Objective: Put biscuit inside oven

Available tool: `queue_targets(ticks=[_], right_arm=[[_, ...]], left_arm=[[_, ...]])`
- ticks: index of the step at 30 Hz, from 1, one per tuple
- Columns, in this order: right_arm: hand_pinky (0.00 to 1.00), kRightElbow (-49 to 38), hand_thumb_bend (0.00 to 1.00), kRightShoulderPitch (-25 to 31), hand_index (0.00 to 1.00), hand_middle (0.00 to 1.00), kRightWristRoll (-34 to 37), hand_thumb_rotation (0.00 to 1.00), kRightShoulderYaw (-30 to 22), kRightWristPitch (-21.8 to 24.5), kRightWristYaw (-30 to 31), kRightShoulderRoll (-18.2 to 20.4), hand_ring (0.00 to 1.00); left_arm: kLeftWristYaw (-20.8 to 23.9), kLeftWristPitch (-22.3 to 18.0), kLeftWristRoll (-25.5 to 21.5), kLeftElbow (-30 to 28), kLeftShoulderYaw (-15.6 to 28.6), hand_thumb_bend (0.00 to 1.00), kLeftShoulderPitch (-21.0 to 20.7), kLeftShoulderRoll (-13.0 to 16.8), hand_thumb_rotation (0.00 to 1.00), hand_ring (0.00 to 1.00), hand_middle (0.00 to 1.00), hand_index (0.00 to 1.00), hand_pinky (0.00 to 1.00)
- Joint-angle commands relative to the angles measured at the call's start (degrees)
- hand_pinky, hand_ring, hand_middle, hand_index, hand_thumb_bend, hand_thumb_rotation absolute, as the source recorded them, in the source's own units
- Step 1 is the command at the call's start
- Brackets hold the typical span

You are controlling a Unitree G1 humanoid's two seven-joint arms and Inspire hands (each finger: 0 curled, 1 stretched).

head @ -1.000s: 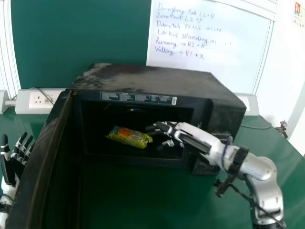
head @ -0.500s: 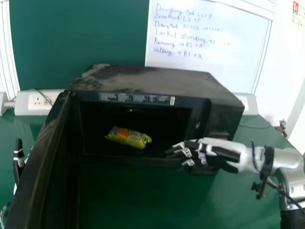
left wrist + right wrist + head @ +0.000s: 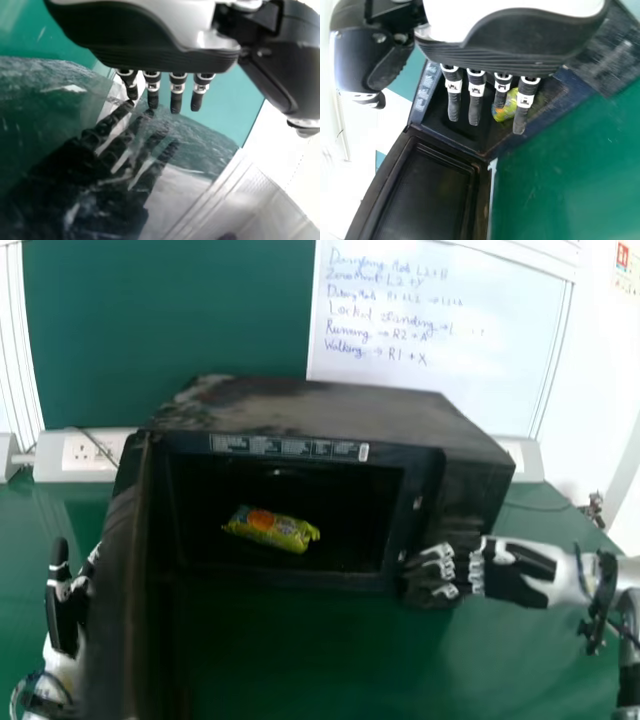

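Observation:
The biscuit packet (image 3: 272,528), yellow-green with an orange patch, lies inside the black oven (image 3: 340,410), whose door (image 3: 115,590) stands open on the left. My right hand (image 3: 450,570) is before the oven's right front, clear of the packet, with relaxed fingers. My left hand (image 3: 65,610) is on the outer side of the door, fingers straight. In the left wrist view the left hand (image 3: 176,95) is close to the door's glossy surface. In the right wrist view the right hand (image 3: 475,102) has its fingers extended, with the packet (image 3: 506,107) beyond them.
The oven stands on a green table (image 3: 300,660). Behind it are a whiteboard (image 3: 440,330), a green board (image 3: 170,320) and a wall socket strip (image 3: 85,453) at the left. A cable lies at the table's right rear.
My right hand has withdrawn from the oven's opening to the right and down. The door has swung somewhat inward, and my left hand has moved right beside it. The packet has stayed in place.

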Motion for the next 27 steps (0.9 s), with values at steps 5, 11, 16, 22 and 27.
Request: queue_targets(ticks=[5, 11, 16, 22, 27], right_arm=[[0.82, 4.7, 0.7, -0.6, 0.87, 0.89, -0.13, 0.39, -0.95, 0.53, 1.37, -2.65, 0.88], [0.74, 9.11, 0.74, -0.24, 0.83, 0.85, -0.75, 0.49, -2.41, -2.7, 0.92, -2.75, 0.81], [0.66, 13.19, 0.75, -0.85, 0.78, 0.79, -2.09, 0.55, -2.68, -5.96, 0.55, -3.18, 0.75], [0.57, 16.93, 0.69, -1.06, 0.74, 0.73, -2.56, 0.54, -3.44, -5.75, 0.42, -3.85, 0.68], [0.48, 19.07, 0.58, -0.95, 0.64, 0.64, -1.48, 0.51, -4.81, -5.94, 0.57, -3.49, 0.59]], left_arm=[[-2.23, -2.87, 2.92, -1.02, -3.39, 0.84, 0.84, 0.22, 0.67, 0.97, 0.98, 1.0, 0.94], [-1.77, -3.97, 6.28, -2.33, -5.39, 0.86, 1.62, 0.49, 0.69, 0.98, 0.99, 1.0, 0.95], [-1.86, -3.11, 6.92, -3.89, -6.36, 0.84, 2.24, 1.13, 0.71, 0.99, 1.0, 1.0, 0.97], [-2.31, -1.82, 6.29, -5.2, -6.99, 0.85, 2.58, 2.17, 0.74, 0.98, 0.99, 1.0, 0.96], [-2.43, -0.48, 4.76, -5.95, -7.42, 0.86, 2.47, 2.55, 0.72, 0.98, 0.98, 1.0, 0.96]])
